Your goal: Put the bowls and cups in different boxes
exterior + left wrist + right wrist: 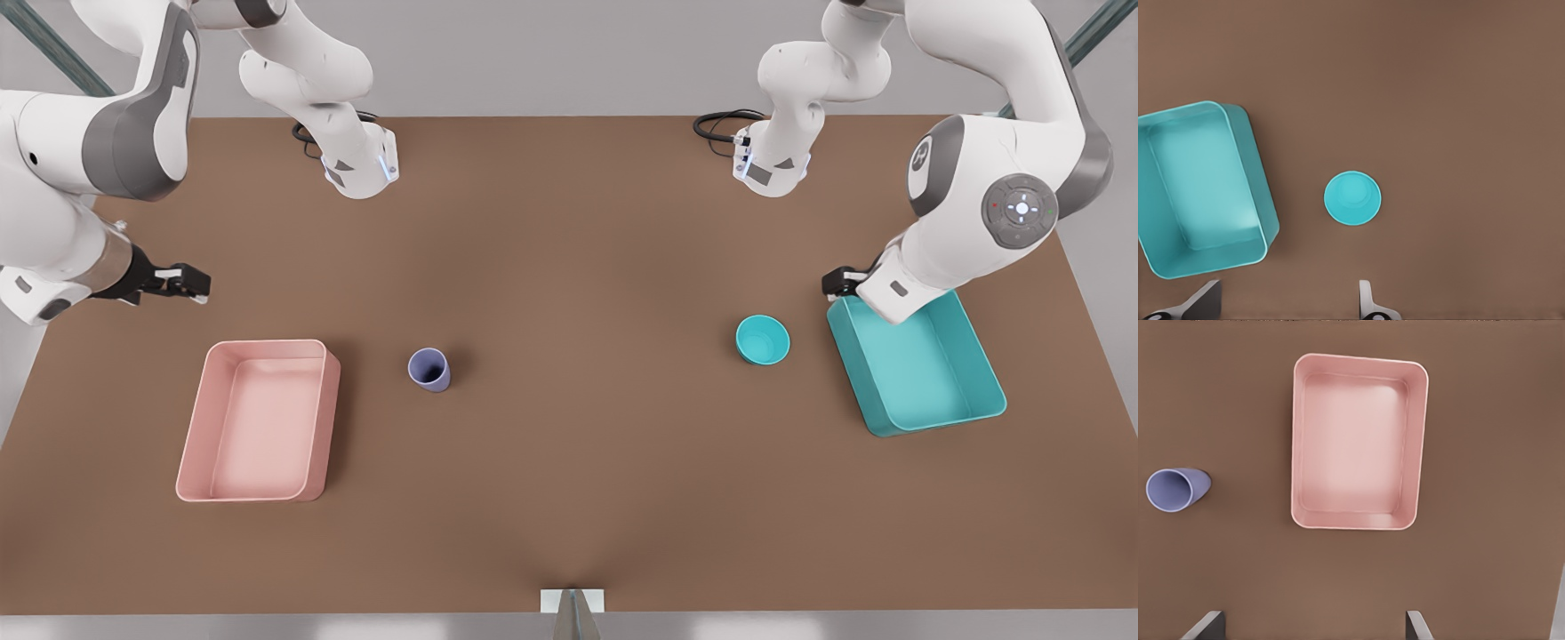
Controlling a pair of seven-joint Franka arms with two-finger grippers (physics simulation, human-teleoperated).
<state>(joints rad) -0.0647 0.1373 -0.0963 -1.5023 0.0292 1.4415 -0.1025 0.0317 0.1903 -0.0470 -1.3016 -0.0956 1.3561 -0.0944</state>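
Front view: the pink box (258, 420) at lower left and the teal box (916, 369) at right hold nothing (bare floors). The cup (429, 369) stands beside the pink box, the bowl (763, 339) beside the teal box. The right gripper (182, 283) hangs at far left, the left gripper (840, 281) at the teal box's upper corner.

Left wrist view: the left gripper's fingers (1366, 303) are spread, with the bowl (1352, 198) off their tips.

Right wrist view: the right gripper's fingers (1418, 627) are spread, with the cup (1175, 489) well apart.

one teal bowl (763, 340), one lavender cup (429, 369), two boxes: one pink box (258, 420) and one teal box (916, 364). two robot arms, each with one hand, on one brown table (569, 222).
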